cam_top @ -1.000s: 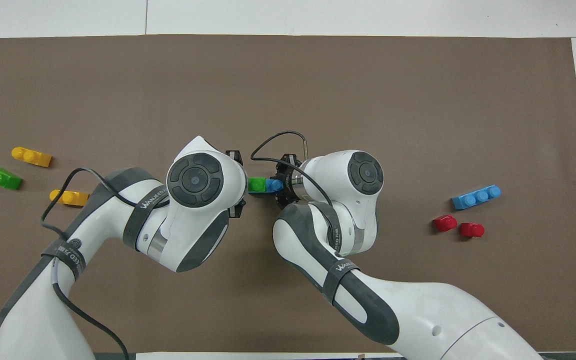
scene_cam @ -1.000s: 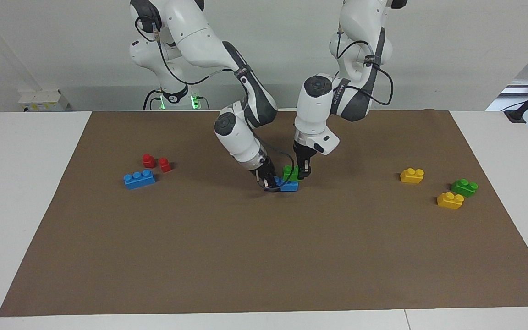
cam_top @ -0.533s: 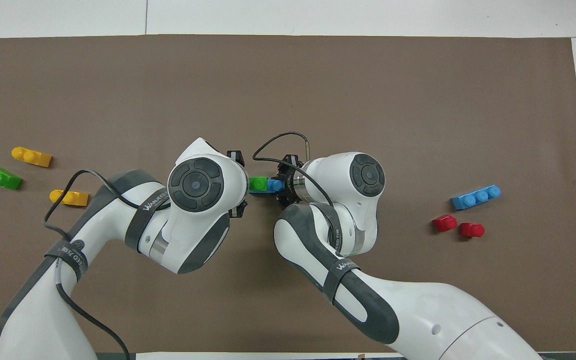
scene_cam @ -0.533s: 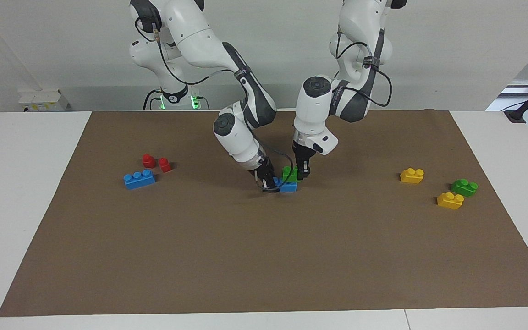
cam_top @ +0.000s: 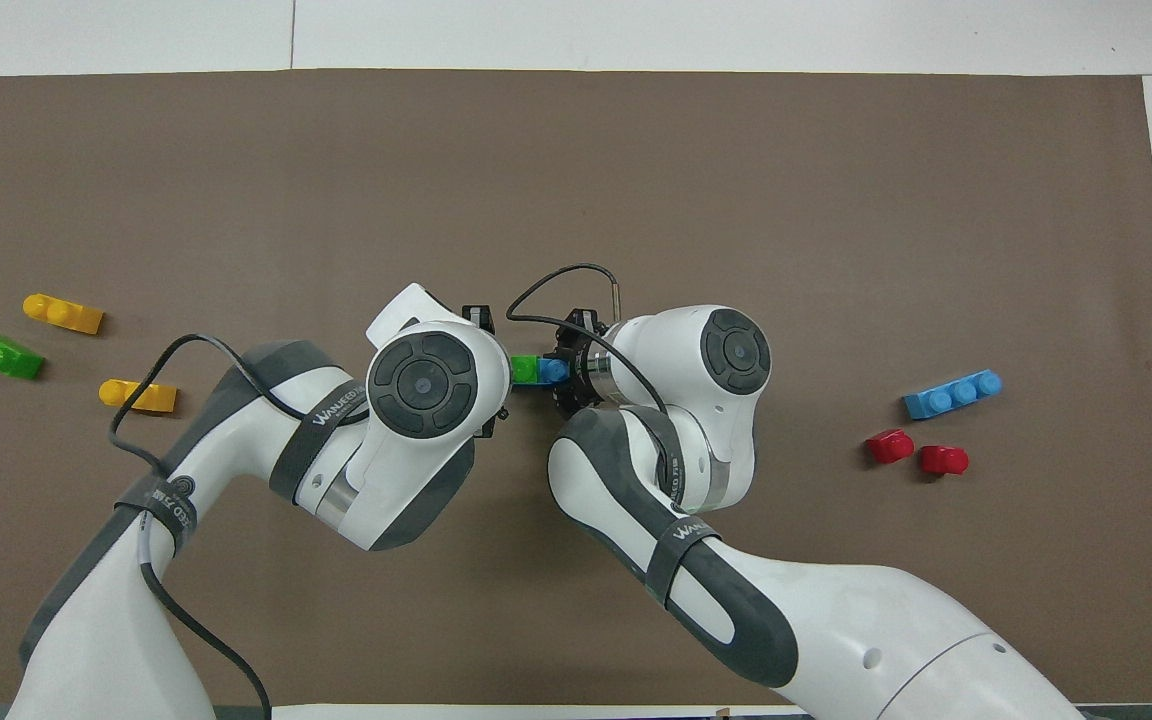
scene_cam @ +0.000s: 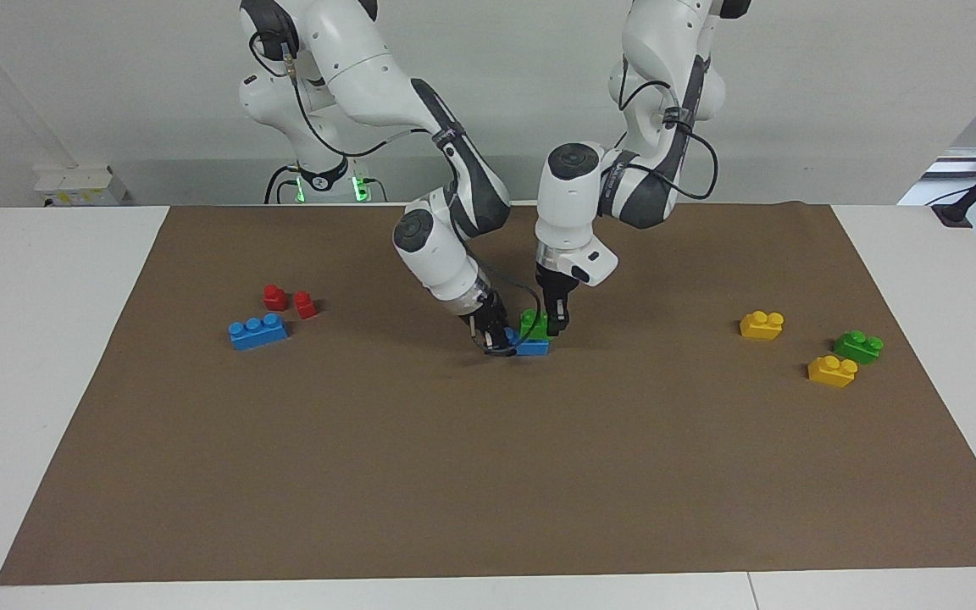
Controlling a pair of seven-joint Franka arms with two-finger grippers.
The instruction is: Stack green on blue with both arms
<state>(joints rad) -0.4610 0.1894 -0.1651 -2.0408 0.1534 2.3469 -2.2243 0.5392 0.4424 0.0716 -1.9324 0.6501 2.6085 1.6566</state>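
Note:
A green brick [scene_cam: 531, 323] rests on top of a blue brick [scene_cam: 534, 346] in the middle of the brown mat [scene_cam: 488, 474]. My left gripper [scene_cam: 553, 325] comes down from above and is shut on the green brick. My right gripper [scene_cam: 497, 339] reaches in low and slanted and is shut on the blue brick's end. In the overhead view only a strip of green [cam_top: 523, 369] and of blue [cam_top: 549, 370] shows between the two wrists. A second blue brick [scene_cam: 257, 330] and a second green brick [scene_cam: 858, 346] lie apart on the mat.
Two small red bricks [scene_cam: 274, 296] [scene_cam: 306, 305] lie beside the second blue brick toward the right arm's end. Two yellow bricks [scene_cam: 762, 324] [scene_cam: 832, 370] lie by the second green brick toward the left arm's end. White table [scene_cam: 30, 381] surrounds the mat.
My left gripper has hardly moved, and the green brick sits on the blue one as before. The right gripper has hardly moved.

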